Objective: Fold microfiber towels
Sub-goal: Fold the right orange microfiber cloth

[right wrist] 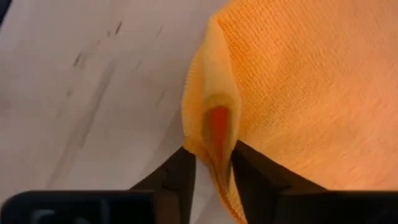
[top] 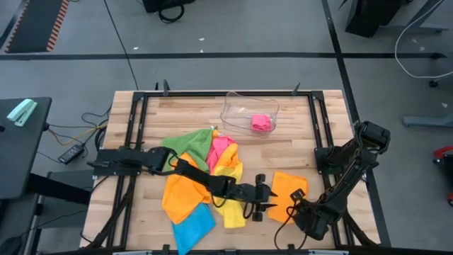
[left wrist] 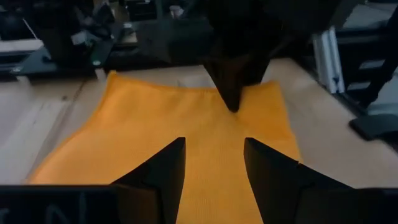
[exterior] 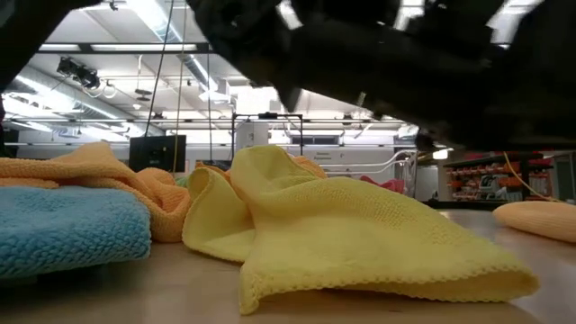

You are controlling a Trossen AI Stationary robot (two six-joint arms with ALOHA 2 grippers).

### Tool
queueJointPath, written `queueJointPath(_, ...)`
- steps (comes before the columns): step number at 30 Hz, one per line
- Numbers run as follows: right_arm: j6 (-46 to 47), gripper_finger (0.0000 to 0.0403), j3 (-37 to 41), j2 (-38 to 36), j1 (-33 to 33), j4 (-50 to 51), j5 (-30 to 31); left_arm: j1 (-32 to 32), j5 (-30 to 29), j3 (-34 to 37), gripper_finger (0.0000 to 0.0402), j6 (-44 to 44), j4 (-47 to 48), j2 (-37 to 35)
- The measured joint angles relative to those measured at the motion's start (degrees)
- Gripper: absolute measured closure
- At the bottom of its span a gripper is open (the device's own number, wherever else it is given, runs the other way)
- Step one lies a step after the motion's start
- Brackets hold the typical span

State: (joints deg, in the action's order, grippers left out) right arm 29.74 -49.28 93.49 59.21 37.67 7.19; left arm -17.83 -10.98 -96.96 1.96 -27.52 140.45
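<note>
Right gripper is down at the near right edge of the table, and its two dark fingers are opening around a raised fold of the orange towel (the jaws look only narrowly apart, with the cloth bunched in the gap). That towel lies flat on its own, right of the main pile.

Left gripper reaches across from the left side and hovers just left of that same orange towel, fingers spread with nothing between them.

Working back from the near edge: a blue towel sits nearest, at the bottom left of the pile. A yellow towel lies crumpled just right of it, under the left arm. A second orange one is heaped behind the blue, then a pink towel and a green towel at the far side of the heap, all overlapping.

Farther still, near the far edge, there's a clear plastic tray holding another pink cloth, well apart from the pile.
</note>
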Motion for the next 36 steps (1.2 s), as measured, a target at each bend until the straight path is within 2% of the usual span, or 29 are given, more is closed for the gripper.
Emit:
queueJointPath(6,6.2,0.0248,-1.9,-2.8,0.3,1.6,-2.5,1.8,0.0,-9.9,0.0232,-1.2,10.8,6.0)
queueJointPath(13,19.0,0.0245,-2.4,-9.7,0.6,2.0,-2.7,3.9,3.3,-13.9,0.0241,0.7,23.8,6.7)
queueJointPath(15,22.3,0.0244,-2.4,-11.2,1.2,3.4,0.8,3.7,4.1,-14.5,0.0245,2.3,26.0,6.5)
queueJointPath(18,26.6,0.0244,-2.4,-12.3,2.3,6.1,9.4,2.7,3.6,-14.6,0.0253,5.1,28.3,6.4)
queueJointPath(23,28.2,0.0244,-2.3,-12.5,4.6,8.9,15.6,0.3,-2.6,-14.7,0.0264,9.5,34.6,5.1)
queueJointPath(27,27.7,0.0244,-2.3,-12.5,5.1,9.0,17.3,-1.2,-5.7,-14.6,0.0261,11.4,38.4,3.9)
queueJointPath(33,27.5,0.0244,-2.3,-12.5,5.1,9.0,17.4,-1.5,-6.0,-14.5,0.0255,18.3,48.3,1.6)
queueJointPath(36,27.5,0.0244,-2.3,-12.5,5.1,8.8,17.4,-1.5,-6.0,-14.5,0.0251,19.5,49.8,1.1)
